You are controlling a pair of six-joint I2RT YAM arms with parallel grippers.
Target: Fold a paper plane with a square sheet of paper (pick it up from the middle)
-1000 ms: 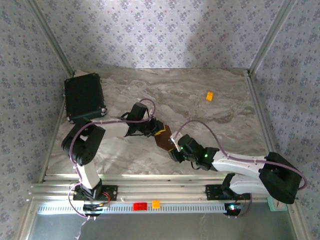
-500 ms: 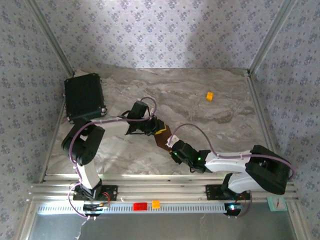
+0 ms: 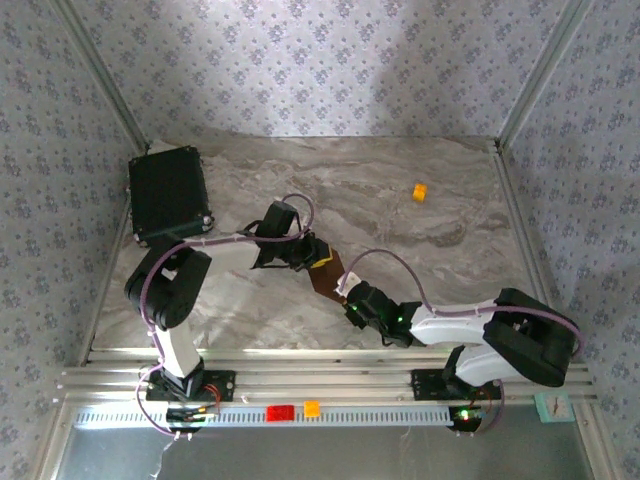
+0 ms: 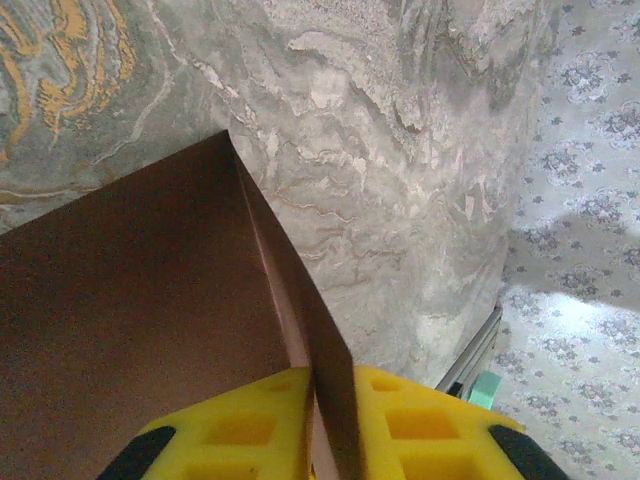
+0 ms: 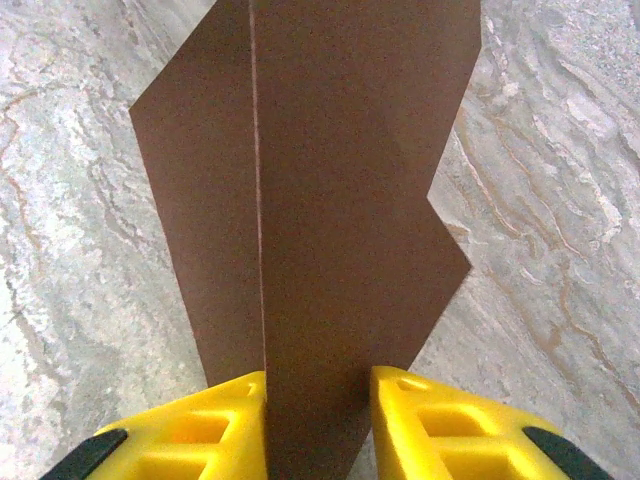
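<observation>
The square sheet of paper point(image 3: 326, 273), dark brown and partly folded, is held just above the marble table between both arms. In the left wrist view the sheet of paper point(image 4: 130, 300) shows a raised crease running into my left gripper point(image 4: 325, 425), whose yellow fingers are shut on that folded edge. My left gripper point(image 3: 314, 258) is at the sheet's upper left. My right gripper point(image 3: 346, 297) reaches in from the lower right. In the right wrist view the paper point(image 5: 330, 180) has a vertical crease, and one flap fills the gap of my right gripper point(image 5: 318, 425), whose yellow fingers stand apart on either side.
A black case point(image 3: 167, 195) lies at the back left of the table point(image 3: 400, 215). A small orange block point(image 3: 420, 191) sits at the back right. A red block point(image 3: 279, 411) and an orange block point(image 3: 311, 408) rest on the front rail.
My right gripper has come down onto the paper's lower corner, its jaws narrowing, and the right arm has drawn in. The left gripper has kept its hold, barely moving.
</observation>
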